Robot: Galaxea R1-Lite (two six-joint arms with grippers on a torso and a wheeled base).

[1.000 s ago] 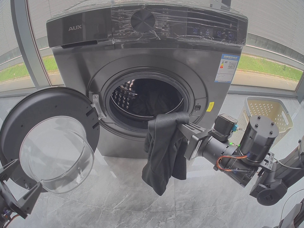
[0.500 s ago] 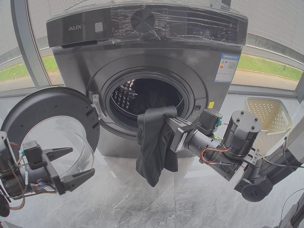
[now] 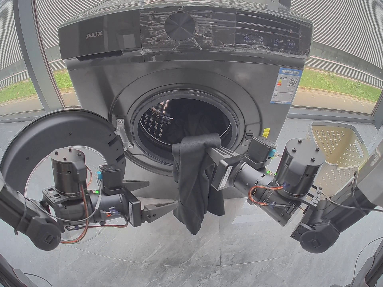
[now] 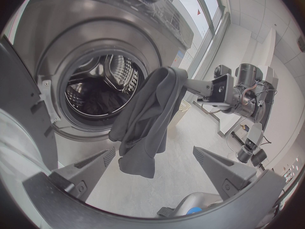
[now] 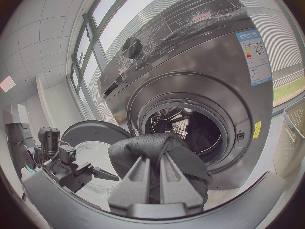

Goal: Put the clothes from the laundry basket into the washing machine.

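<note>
**Asker:** Where is the garment?

**Me:** In my right gripper [image 3: 211, 153], which is clenched on the upper fold of a dark grey garment [image 3: 195, 180]. The garment hangs limp just before the open mouth of the washing machine [image 3: 179, 72], its lower end clear of the marble-look floor [image 3: 199, 256].

**Asker:** And your left?

**Me:** My left gripper [image 3: 161, 194] is released and spread wide, low beside the hanging cloth. It sits in front of the round door [image 3: 60, 136], which stands swung open on my left.

**Asker:** What do the wrist cameras add?

**Me:** The right wrist view shows the fabric as a fine perforated mesh, bunched over my two wedge-shaped fingers [image 5: 136, 182]. The left wrist view looks into the drum [image 4: 124, 70], which is shiny dimpled steel with more dark cloth [image 4: 92, 100] lying at the bottom. The head view takes in the cream plastic laundry basket [image 3: 343, 148], its wall pierced with small holes, on the floor to the machine's right.
</note>
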